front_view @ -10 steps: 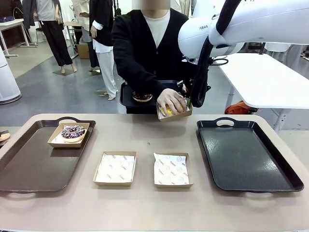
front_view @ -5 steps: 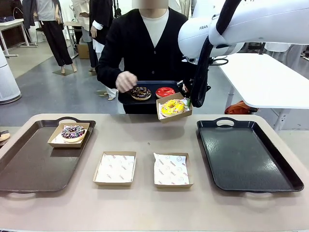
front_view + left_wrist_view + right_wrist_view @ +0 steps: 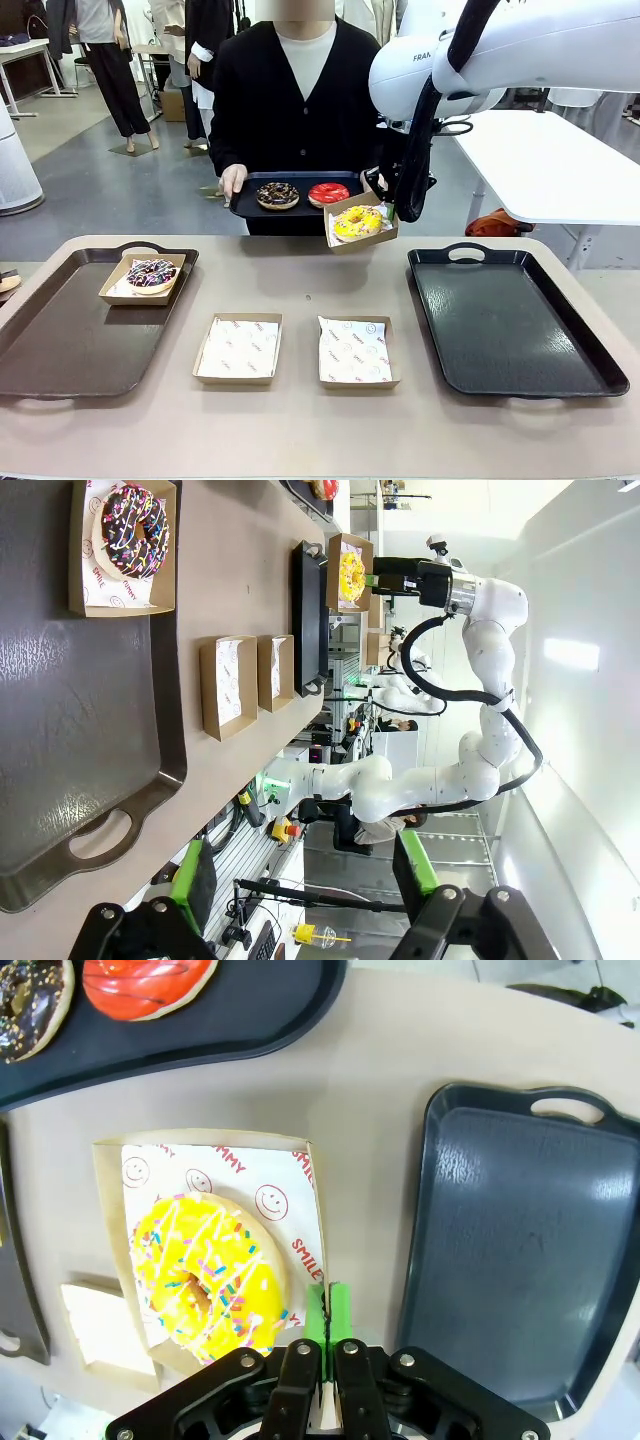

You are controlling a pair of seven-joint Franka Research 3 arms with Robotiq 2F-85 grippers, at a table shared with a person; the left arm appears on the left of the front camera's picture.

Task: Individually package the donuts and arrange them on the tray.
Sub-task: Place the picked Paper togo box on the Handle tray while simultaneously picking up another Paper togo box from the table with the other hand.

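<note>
The table [image 3: 300, 440] holds a brown tray [image 3: 60, 350], black tray [image 3: 510, 330], two boxes [image 3: 238, 348].

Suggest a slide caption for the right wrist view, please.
Right gripper grips a paper box by its edge, holding the yellow-iced donut over the table.

2 boxes [image 3: 238, 348] [image 3: 357, 351] crowd the table [image 3: 300, 435] centre; the right tray [image 3: 520, 335] offers room.
</note>
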